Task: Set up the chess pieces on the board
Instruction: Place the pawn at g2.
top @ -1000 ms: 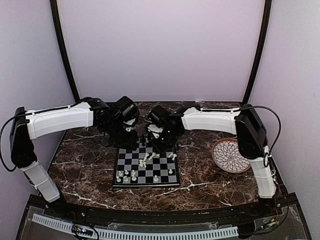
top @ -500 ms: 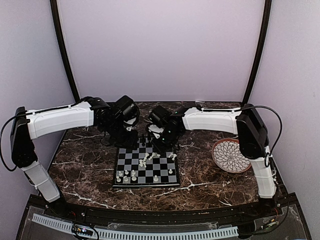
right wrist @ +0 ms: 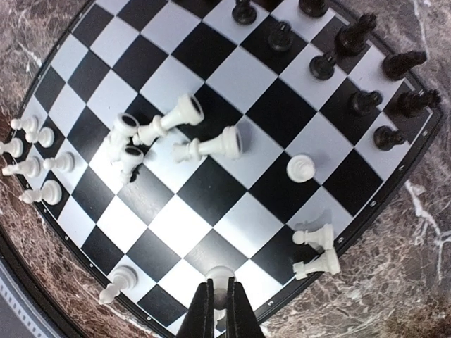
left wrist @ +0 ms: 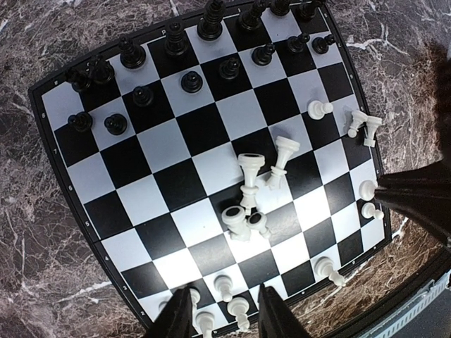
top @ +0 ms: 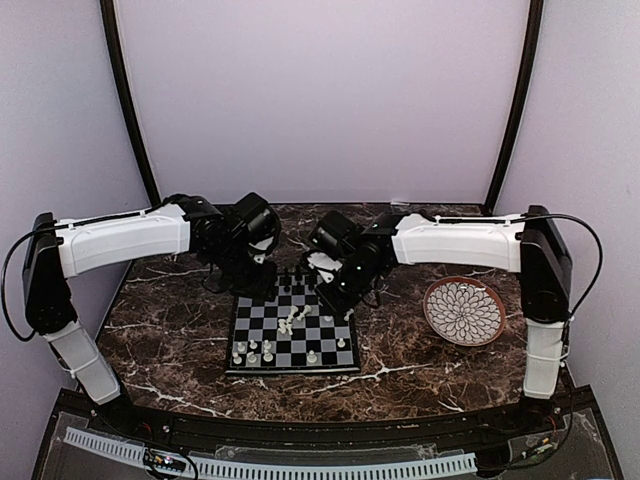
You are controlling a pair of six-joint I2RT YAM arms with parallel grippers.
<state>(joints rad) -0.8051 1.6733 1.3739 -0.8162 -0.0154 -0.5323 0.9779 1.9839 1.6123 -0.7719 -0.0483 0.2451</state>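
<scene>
Left gripper (left wrist: 224, 318): jaws open, the two dark fingers (left wrist: 176, 320) set apart and clasping nothing. Three standing white pawns (left wrist: 239, 308) lie in the gap between the jaws, on the nearest rows of the board (left wrist: 158, 144). The board lies flat on the marble table (top: 170, 330), below and ahead of these jaws. Further ahead of the jaws, near the middle of the board, is a heap of toppled white pieces (left wrist: 246, 176) lying across one another. Beyond them, along the edge farthest from the jaws, the black pieces (left wrist: 192, 81) stand upright in roughly two rows. To the right of the jaws a lone white pawn (left wrist: 320, 109) stands upright, and two more white pieces (left wrist: 363, 125) lean together just inside the board's right rim.

Right gripper (right wrist: 220, 299): jaws closed, and they appear to pinch a white pawn (right wrist: 220, 274) whose round head shows just past the fingertips, over a square at the rim of the board; how firm the grip is cannot be read from this angle. Just right of these jaws two white pieces (right wrist: 316, 239) lie on their sides. To the left of the jaws one pawn (right wrist: 116, 282) stands near the rim, and farther left a cluster of pawns (right wrist: 32, 169) stands along the edge.

A patterned plate (top: 463, 311) rests on the table, well apart from the right jaws and to their right.
</scene>
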